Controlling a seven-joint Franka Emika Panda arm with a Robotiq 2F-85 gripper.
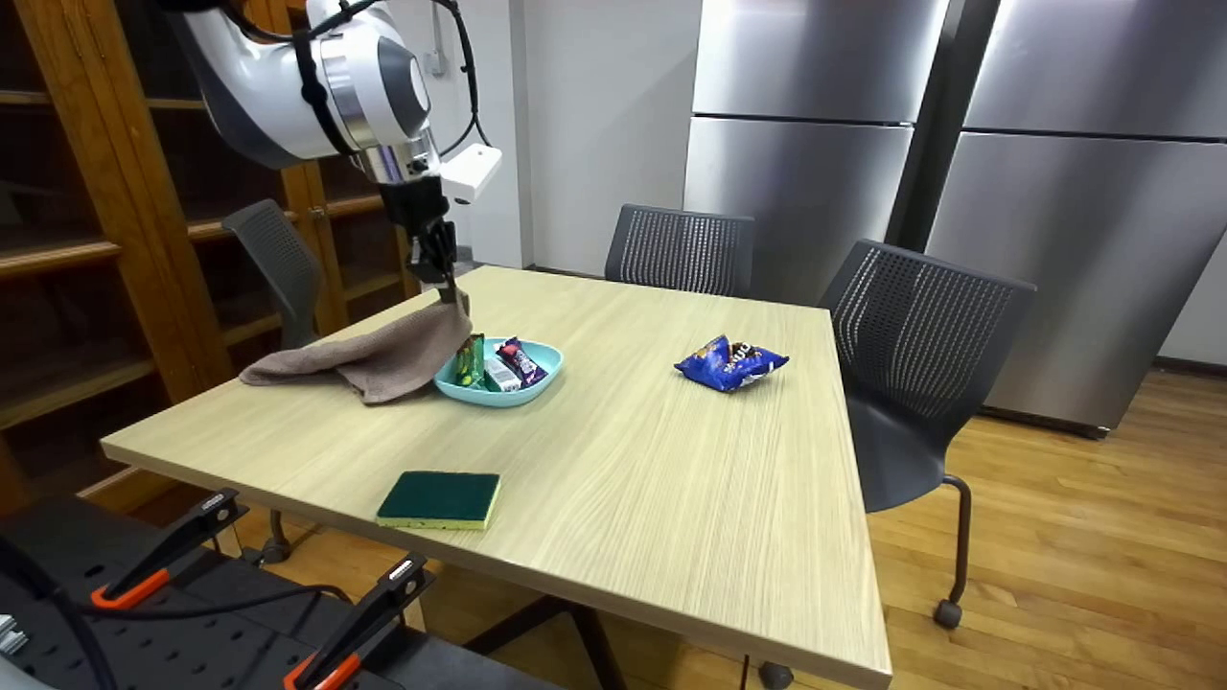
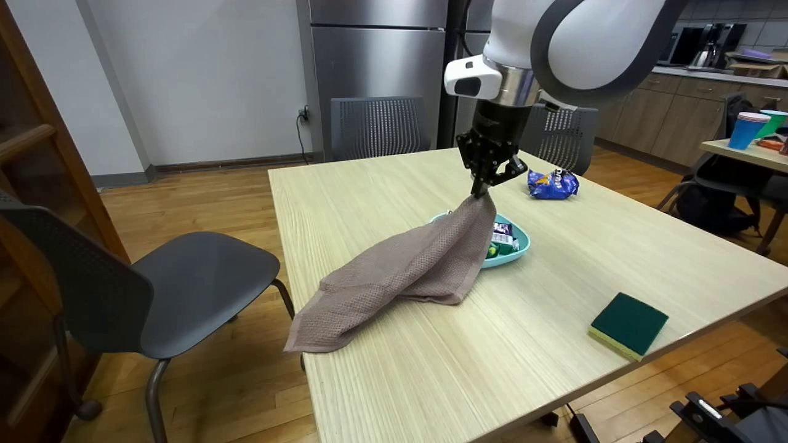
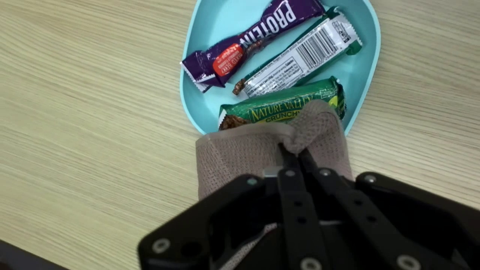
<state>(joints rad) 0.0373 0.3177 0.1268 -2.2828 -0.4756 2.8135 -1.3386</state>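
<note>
Bright, even light, pale sheen on the steel fridges (image 1: 796, 192), gripper (image 3: 296, 153) out of focus in the wrist view

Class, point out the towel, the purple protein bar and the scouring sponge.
Brown towel (image 2: 400, 264), in an exterior view: draped middle.
Purple protein bar (image 3: 249, 41), wrist view: wrapper's middle.
Scouring sponge (image 1: 441, 496), in an exterior view: green top.

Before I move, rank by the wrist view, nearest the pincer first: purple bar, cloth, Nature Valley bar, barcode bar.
1. Cloth: gripped by the pincer.
2. Nature Valley bar: partly hidden by cloth.
3. Barcode bar: middle of three.
4. Purple bar: beyond both others.
</note>
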